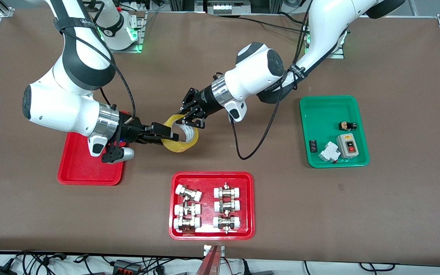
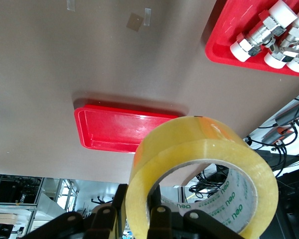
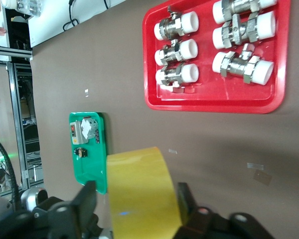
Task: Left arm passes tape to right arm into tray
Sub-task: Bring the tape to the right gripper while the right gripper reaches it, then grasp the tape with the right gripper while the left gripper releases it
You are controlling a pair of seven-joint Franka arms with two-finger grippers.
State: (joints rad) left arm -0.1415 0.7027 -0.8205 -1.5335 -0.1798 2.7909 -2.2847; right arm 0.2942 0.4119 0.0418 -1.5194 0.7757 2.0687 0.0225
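Note:
The yellow tape is held up over the table beside the plain red tray. My left gripper is shut on the roll's wall, one finger inside the white core and one outside; its wrist view shows the tape in its fingers. My right gripper is at the tape. It is open, with its fingers on either side of the tape and a gap showing on each side. The plain red tray also shows in the left wrist view.
A red tray of white-capped metal fittings lies nearer the front camera, also in both wrist views. A green tray with small electrical parts lies toward the left arm's end. A black cable hangs from the left arm.

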